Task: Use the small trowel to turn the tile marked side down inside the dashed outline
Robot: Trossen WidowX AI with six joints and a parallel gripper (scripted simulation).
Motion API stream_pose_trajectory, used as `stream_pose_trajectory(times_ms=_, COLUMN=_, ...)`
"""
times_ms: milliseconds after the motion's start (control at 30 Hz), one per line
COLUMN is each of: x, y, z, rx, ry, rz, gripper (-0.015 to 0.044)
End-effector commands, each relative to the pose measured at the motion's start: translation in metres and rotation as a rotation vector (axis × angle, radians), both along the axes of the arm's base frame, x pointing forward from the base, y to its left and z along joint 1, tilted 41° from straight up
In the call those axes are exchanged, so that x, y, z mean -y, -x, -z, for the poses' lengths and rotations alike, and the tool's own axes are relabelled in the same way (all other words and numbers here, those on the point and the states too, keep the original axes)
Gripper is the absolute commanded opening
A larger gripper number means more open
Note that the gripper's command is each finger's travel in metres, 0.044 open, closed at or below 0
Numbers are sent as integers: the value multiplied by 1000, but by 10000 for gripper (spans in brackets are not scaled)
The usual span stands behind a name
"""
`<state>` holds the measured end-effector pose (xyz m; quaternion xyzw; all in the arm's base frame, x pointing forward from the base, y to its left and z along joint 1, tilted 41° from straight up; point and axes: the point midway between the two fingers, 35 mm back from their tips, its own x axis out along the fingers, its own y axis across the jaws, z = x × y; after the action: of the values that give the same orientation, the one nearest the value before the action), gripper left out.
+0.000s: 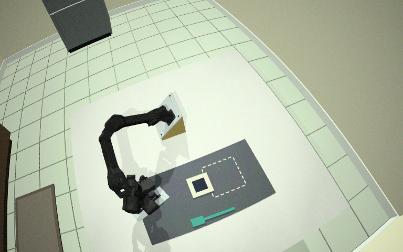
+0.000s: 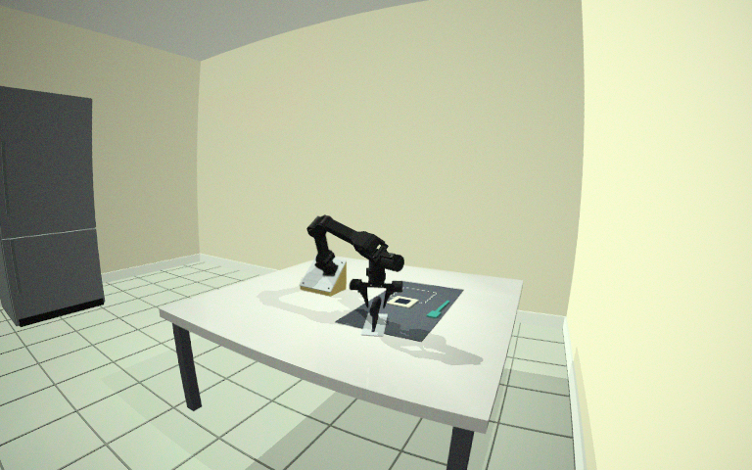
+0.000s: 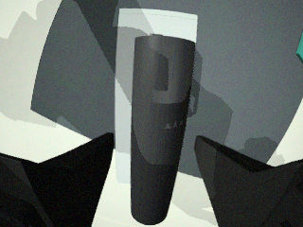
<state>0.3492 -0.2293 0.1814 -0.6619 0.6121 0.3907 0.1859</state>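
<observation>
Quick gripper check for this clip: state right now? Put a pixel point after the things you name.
Tool point(image 1: 151, 194) point(image 2: 376, 305) point(image 3: 154, 142): open, holding nothing; the dark, tapered cylindrical handle point(image 1: 155, 196) point(image 2: 374, 322) point(image 3: 161, 113) stands between its parted fingers.

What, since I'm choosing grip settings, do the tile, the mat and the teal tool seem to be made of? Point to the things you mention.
Tile point(image 1: 200, 185) point(image 2: 402, 301): perhaps ceramic or plastic, matte; flat cream border, crisp edges.
Mat point(image 1: 255, 178) point(image 2: 449, 292) point(image 3: 265, 71): possibly rubber or fabric, matte; thin, dark grey, without glare.
Teal tool point(image 1: 198, 221) point(image 2: 435, 312) point(image 3: 300, 49): likely plastic, matte; one even colour from blade to handle, though painted metal is possible.
</observation>
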Motion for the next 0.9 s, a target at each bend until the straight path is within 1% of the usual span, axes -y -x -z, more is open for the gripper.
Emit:
stream_pose_trajectory(times_ms=0, x=0, y=0, z=0, rx=-4, ry=-1, rz=-2, gripper=270)
stream_pose_trajectory(times_ms=133, x=-2, y=0, z=-1, rx=-4, ry=-1, rz=-2, gripper=270)
stream_pose_trajectory(times_ms=267, x=-28, y=1, z=-31, rx=-5, ry=-1, rz=-3, gripper=270)
stream_pose_trajectory(times_ms=433, x=-30, y=1, z=-33, rx=-5, ry=-1, rz=-3, gripper=270)
stream_pose_trajectory(times_ms=467, x=-32, y=-2, z=-33, rx=6, ry=-4, rz=-17, gripper=296)
stream_pose_trajectory(times_ms=600, x=-38, y=-2, z=-40, rx=9, ry=-5, rz=-15, gripper=300)
stream_pose_trajectory(times_ms=867, x=-36, y=1, z=-35, rx=180, ry=-43, rz=123, gripper=300)
